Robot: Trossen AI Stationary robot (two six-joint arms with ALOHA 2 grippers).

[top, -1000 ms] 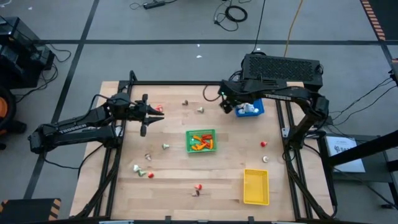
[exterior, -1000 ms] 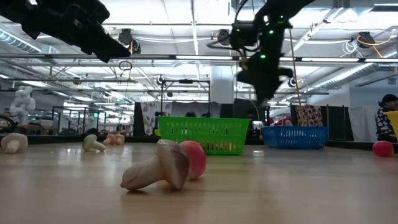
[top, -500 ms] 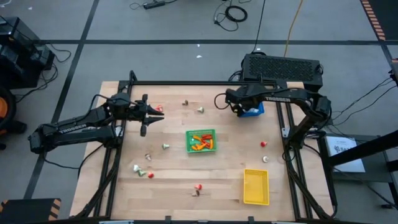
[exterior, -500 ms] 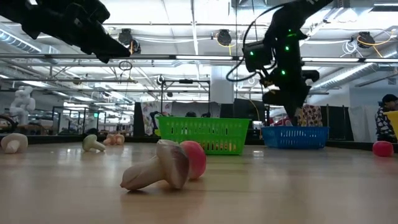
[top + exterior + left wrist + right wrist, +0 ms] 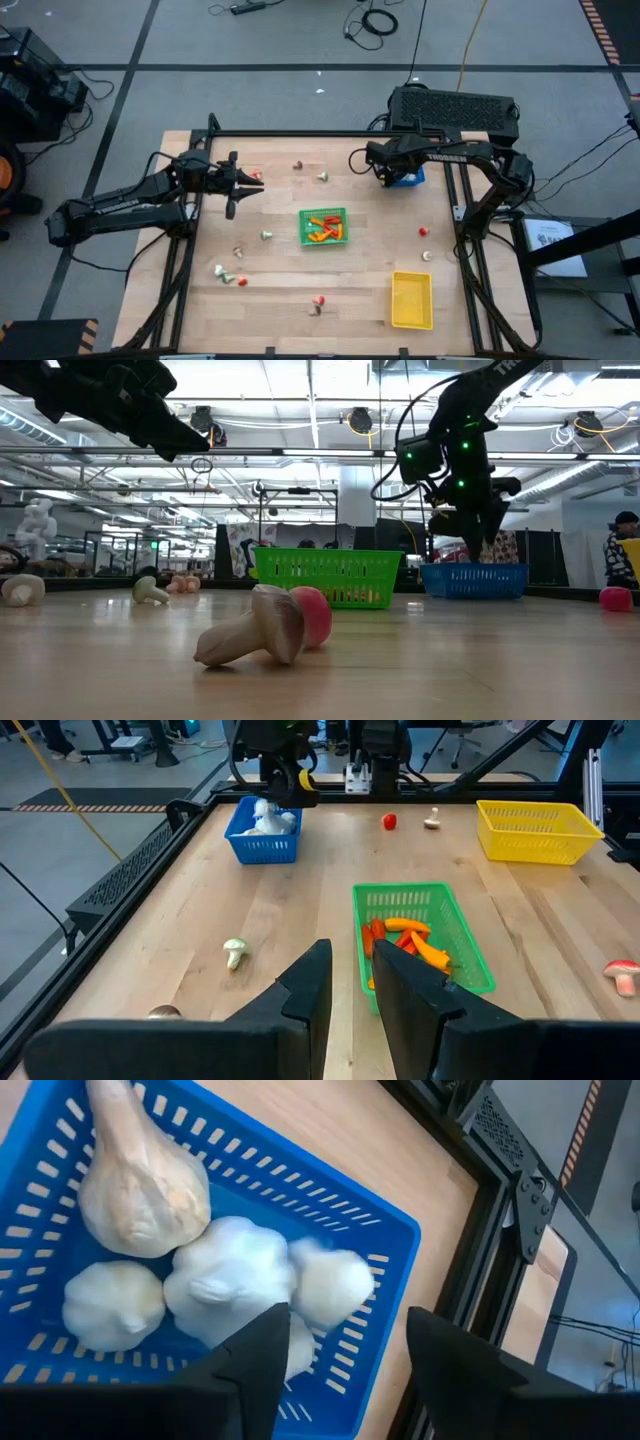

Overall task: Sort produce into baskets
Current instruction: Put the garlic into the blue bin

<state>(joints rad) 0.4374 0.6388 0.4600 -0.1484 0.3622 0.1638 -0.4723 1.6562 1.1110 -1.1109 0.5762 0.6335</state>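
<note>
Three baskets — blue (image 5: 408,177), green (image 5: 324,226), yellow (image 5: 411,299).
I had right gripper (image 5: 340,1345) open, empty, over blue's four white pieces (image 5: 225,1275) — left gripper (image 5: 348,982) near-closed, empty.

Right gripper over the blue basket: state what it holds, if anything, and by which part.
Nothing is held. The right gripper hangs open above the blue basket, with the white garlic bulbs lying loose inside.

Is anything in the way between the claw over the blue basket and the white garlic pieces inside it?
Nothing visible is. The right gripper hangs open straight over the blue basket, and the white garlic pieces lie in plain sight, with only air above them.
</note>
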